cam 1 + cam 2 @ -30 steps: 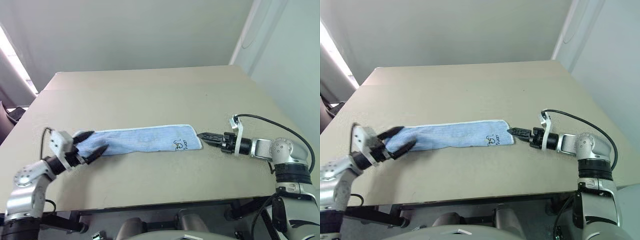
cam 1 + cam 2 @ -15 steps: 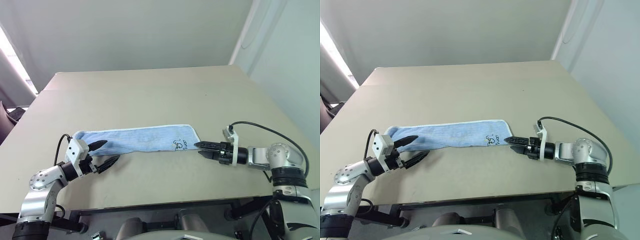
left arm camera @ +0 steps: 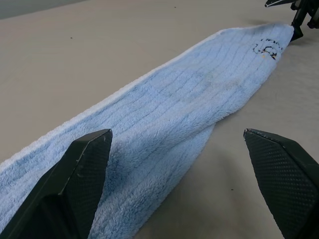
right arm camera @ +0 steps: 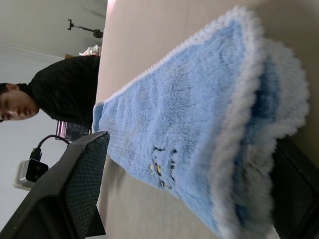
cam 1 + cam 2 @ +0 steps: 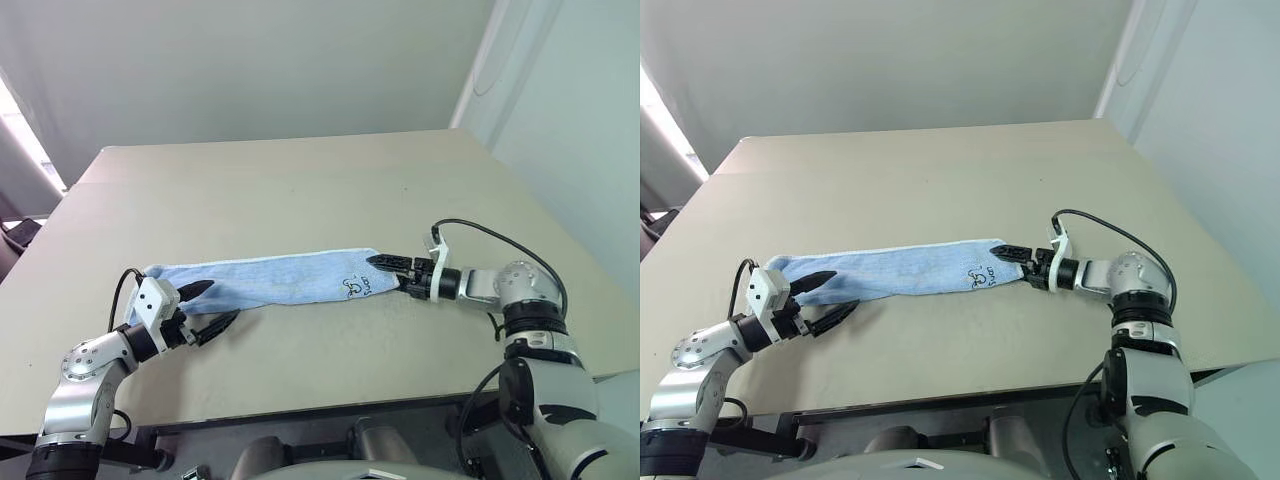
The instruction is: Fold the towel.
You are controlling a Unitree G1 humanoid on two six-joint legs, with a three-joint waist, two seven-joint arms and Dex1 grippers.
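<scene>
— Since a second ago, what's changed?

— Mostly the right gripper (image 5: 392,270). It was off the towel's end, apart from it; now it has slid in toward the left, and its fingers straddle that end. The left gripper (image 5: 207,305) has come down off the other end to the near edge beside it. The towel (image 5: 280,281) hasn't shifted.

— Start big. Where does the towel lie?

— On the table (image 5: 300,190), toward the near side: a long, narrow blue band, already doubled lengthwise by the look of its layered end in the right wrist view. Its long axis runs left to right, from one gripper to the other. The doodle (image 5: 358,287) sits at the right end.

— And the fingers?

— Both pairs gape wide and hold nothing. In the right wrist view the towel's end sits right between the two black fingers (image 4: 75,194), so the right gripper is the nearer one, on the cloth already. In the left wrist view one finger (image 3: 75,184) lies against the towel's near edge; the other is out over bare table.

— So what does the next move turn on?

— My guess: the towel stretches away from the right fingers toward the left, so closing there and carrying that end along the long axis would halve it.
</scene>
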